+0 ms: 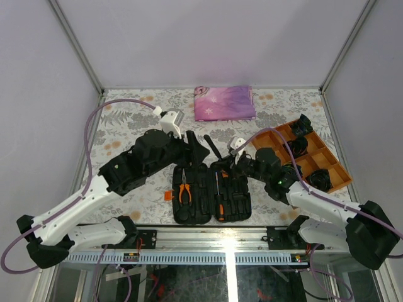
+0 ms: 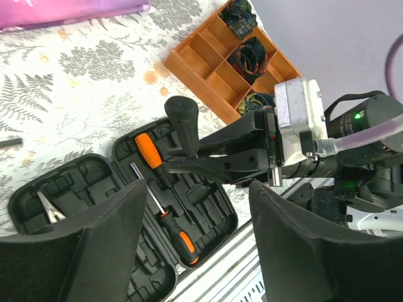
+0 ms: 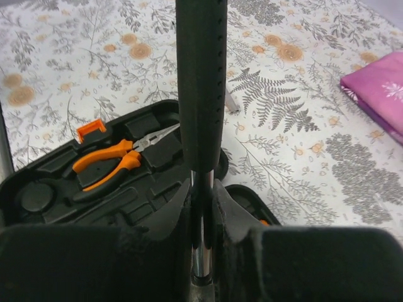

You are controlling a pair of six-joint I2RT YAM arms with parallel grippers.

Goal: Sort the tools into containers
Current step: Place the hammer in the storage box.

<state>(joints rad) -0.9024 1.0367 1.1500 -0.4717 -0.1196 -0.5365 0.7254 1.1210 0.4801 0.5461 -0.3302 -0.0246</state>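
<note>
Hammer, neck clamped in right gripper, handle pointing 12 o'clock, open tool case at 9 o'clock

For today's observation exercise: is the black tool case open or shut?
Open. The tool case lies flat, both halves spread, with pliers and a screwdriver seated in its slots.

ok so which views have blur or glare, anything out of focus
top external: sharp, one white glare spot on the aluminium front rail; left wrist: the open left gripper is a dark blur, the black clamshell tool case beyond is crisp; right wrist: right gripper and the slim black-handled hammer it clamps look soft, orange-handled pliers sharp
</note>
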